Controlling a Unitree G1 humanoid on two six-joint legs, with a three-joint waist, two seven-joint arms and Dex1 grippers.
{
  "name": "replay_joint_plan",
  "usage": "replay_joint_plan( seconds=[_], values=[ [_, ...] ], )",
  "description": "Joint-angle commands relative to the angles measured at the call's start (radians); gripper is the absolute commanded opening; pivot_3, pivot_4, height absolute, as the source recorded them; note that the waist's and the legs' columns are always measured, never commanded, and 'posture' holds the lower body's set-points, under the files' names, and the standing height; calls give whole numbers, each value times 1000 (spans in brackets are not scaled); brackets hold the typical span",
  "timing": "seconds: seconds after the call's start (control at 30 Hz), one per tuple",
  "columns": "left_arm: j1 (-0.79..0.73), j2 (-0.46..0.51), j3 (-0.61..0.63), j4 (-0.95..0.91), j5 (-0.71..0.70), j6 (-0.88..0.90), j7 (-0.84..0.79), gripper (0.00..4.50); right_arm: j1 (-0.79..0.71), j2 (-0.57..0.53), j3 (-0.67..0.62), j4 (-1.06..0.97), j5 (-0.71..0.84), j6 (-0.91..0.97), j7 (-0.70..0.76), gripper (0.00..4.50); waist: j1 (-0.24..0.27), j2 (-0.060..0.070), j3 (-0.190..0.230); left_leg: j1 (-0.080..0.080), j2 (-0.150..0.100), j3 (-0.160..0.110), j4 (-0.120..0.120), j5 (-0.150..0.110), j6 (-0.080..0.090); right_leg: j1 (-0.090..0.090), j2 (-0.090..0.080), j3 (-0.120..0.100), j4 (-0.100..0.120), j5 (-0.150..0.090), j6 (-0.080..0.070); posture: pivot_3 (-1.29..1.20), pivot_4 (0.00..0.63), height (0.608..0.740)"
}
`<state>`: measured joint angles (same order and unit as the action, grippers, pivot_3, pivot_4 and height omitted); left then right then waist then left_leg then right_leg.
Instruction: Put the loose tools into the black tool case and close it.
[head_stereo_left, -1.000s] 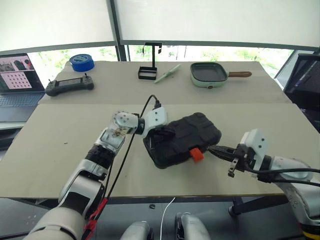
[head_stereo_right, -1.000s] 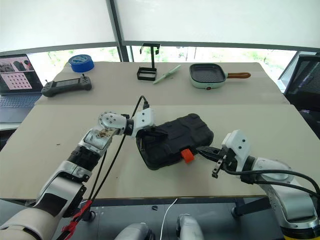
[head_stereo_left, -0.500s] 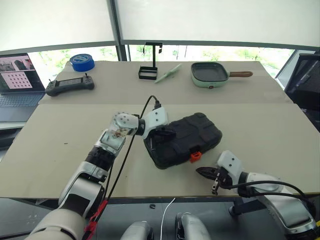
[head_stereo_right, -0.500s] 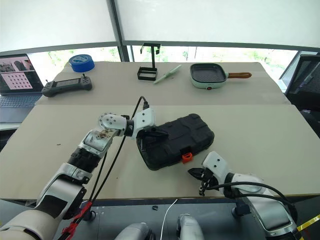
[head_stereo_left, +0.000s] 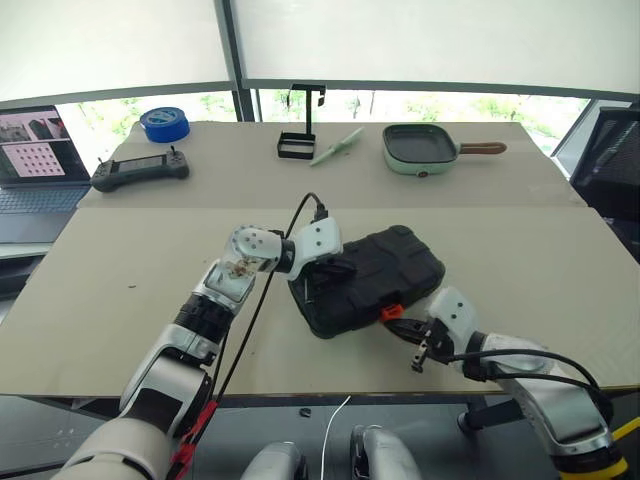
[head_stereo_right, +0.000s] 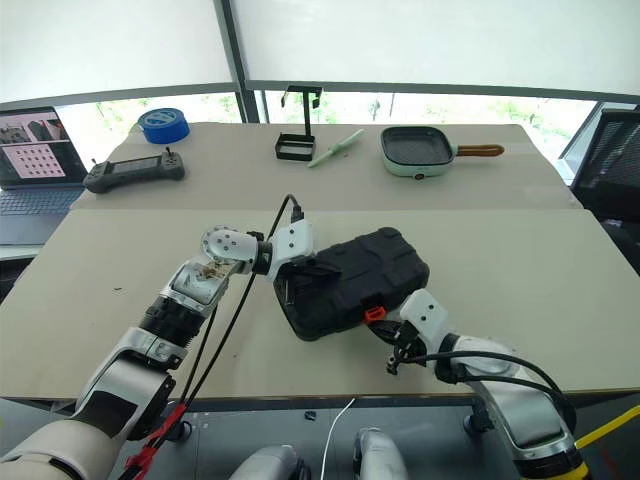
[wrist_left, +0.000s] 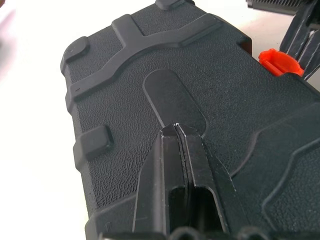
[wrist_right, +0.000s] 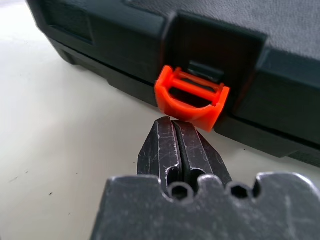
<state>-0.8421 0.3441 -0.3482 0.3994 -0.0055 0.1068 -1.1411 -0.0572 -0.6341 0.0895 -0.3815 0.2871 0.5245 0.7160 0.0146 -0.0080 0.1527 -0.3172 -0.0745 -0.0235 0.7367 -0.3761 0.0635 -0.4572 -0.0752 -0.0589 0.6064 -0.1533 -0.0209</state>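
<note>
The black tool case (head_stereo_left: 372, 276) lies in the middle of the table with its lid down. The loose tools are hidden. My left gripper (wrist_left: 176, 128) is shut, and its tips rest on the textured lid (wrist_left: 165, 95) near the case's left end. The small orange latch (wrist_right: 192, 98) hangs loose at the case's front edge. My right gripper (wrist_right: 173, 123) is shut and empty, low over the table. Its tips point at the latch from just in front of it, and I cannot tell whether they touch.
At the back stand a blue tape roll (head_stereo_left: 163, 124), a black controller (head_stereo_left: 139, 170), a laptop (head_stereo_left: 34, 150), a black wire stand (head_stereo_left: 297, 141) and a pale green pan (head_stereo_left: 419, 148). The table's front edge (head_stereo_left: 330, 385) runs close behind my right gripper.
My right gripper has sunk toward the table and shifted left, ending just in front of the latch. The latch now hangs lower than before. The left gripper has stayed on the lid.
</note>
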Motion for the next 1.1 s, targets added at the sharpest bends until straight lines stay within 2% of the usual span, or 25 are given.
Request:
replay_joint_plan(
  seconds=[0.03,0.33,0.5,0.77,0.9,1.03,1.1],
  values=[
    [24,-9,-48,9,29,2,-21,28,-64,14,0,9,-15,-24,-7,0,-2,0,0,0,0,0,0,0,0,0,0,0,0,0,0,0,150,740],
    [19,-7,-89,76,96,-98,-15,28,-47,8,-86,-82,23,-80,14,0,-2,0,0,0,0,0,0,0,0,0,0,0,0,0,0,0,150,740],
    [20,-14,-85,86,98,-107,-19,28,-64,5,-135,-129,69,-33,14,0,-4,0,0,0,0,0,0,0,0,0,0,1,1,0,0,0,150,740],
    [18,-25,-81,102,103,-117,-21,28,-54,1,-105,-124,54,-11,16,0,-1,3,-2,2,0,1,-4,0,0,0,1,2,0,0,0,0,150,740],
    [17,-23,-74,109,103,-116,-21,28,-20,-26,-127,-130,63,-16,41,0,0,3,-2,2,0,1,-4,0,0,0,1,3,-1,-1,1,0,150,740],
    [20,-6,-65,109,98,-117,-28,28,41,-92,-203,-172,168,56,118,0,-1,3,-3,2,0,1,-4,0,0,0,1,3,-1,-1,1,0,150,740],
    [18,-6,-65,112,100,-120,-26,28,70,-119,-183,-149,142,35,131,0,-1,3,-3,2,0,1,-5,0,0,0,1,3,-1,-1,1,0,150,740]
  ],
)
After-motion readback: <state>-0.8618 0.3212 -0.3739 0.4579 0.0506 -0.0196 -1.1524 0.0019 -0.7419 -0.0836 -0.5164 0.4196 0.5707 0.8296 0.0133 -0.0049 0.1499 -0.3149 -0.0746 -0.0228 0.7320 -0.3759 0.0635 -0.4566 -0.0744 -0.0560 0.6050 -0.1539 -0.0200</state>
